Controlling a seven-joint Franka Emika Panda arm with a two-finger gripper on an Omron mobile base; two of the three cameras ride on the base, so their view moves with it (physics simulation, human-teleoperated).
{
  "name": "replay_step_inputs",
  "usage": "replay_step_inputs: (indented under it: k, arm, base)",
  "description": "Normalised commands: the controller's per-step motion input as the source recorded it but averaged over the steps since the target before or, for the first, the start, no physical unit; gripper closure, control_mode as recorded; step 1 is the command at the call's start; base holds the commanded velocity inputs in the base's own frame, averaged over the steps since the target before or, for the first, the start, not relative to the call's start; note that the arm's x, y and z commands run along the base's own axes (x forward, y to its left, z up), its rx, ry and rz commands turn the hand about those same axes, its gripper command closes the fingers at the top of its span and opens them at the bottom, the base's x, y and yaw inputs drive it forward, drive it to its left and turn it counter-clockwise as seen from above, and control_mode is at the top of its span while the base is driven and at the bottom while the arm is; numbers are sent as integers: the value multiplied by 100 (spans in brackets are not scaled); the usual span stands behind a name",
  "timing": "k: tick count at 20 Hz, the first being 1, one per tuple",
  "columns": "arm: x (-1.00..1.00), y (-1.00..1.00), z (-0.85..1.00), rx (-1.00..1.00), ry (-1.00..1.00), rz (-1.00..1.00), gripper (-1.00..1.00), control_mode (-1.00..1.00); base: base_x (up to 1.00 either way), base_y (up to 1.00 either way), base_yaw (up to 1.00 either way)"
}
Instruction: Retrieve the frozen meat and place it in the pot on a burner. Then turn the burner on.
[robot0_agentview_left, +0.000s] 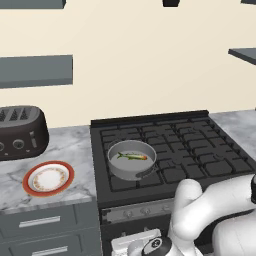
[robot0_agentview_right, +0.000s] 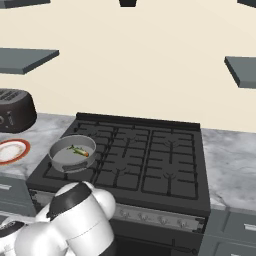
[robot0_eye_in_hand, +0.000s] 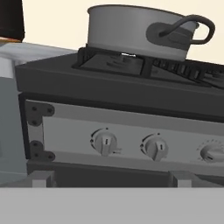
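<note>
Sitting on the front-left burner (robot0_agentview_left: 131, 172) of the black gas cooktop (robot0_agentview_left: 200, 145), the grey pot (robot0_agentview_left: 131, 160) holds the fish (robot0_agentview_left: 133, 156), which lies flat on the pot's bottom with its orange-red head end pointing to the right. From the right base view the same pot (robot0_agentview_right: 73, 152) stands at the near left corner of the grates, the fish (robot0_agentview_right: 79, 151) inside it.

Grey-veined marble counter (robot0_agentview_left: 75, 150) runs on both sides of the stove. On the left stretch a round white plate (robot0_agentview_left: 48, 178) with a red-orange rim lies near the counter's front edge, and a dark toaster (robot0_agentview_left: 21, 131) stands behind it against the cream wall (robot0_agentview_left: 150, 60). Grey shelves (robot0_agentview_left: 35, 70) hang on that wall to the left and right. Grey drawers (robot0_agentview_left: 45, 222) with metal pulls sit below the counter.

The arm is folded low in front of the stove. The hand view looks level at the stove's front panel, where two white knobs (robot0_eye_in_hand: 106, 143) stand side by side under the pot (robot0_eye_in_hand: 138, 30), with a third knob further right. The gripper (robot0_eye_in_hand: 109, 180) shows as two small grey fingertips (robot0_eye_in_hand: 40, 179) set far apart at the bottom of that view, so it stands open and holds nothing, apart from the knobs.
</note>
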Motion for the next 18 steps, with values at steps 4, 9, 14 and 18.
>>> replay_step_inputs:
  k: [4, 9, 14, 18]
  arm:
    - [53, -28, 0, 4, 2, 0, -100, -100]
    - [53, -15, 4, 4, 5, 0, -100, -100]
    - [60, -15, 0, 0, 4, 0, -100, -100]
    - [69, -48, -1, 0, 25, 0, -100, -100]
  base:
    - [0, 0, 0]
    - [0, 0, 0]
    - [0, 0, 0]
    - [0, 0, 0]
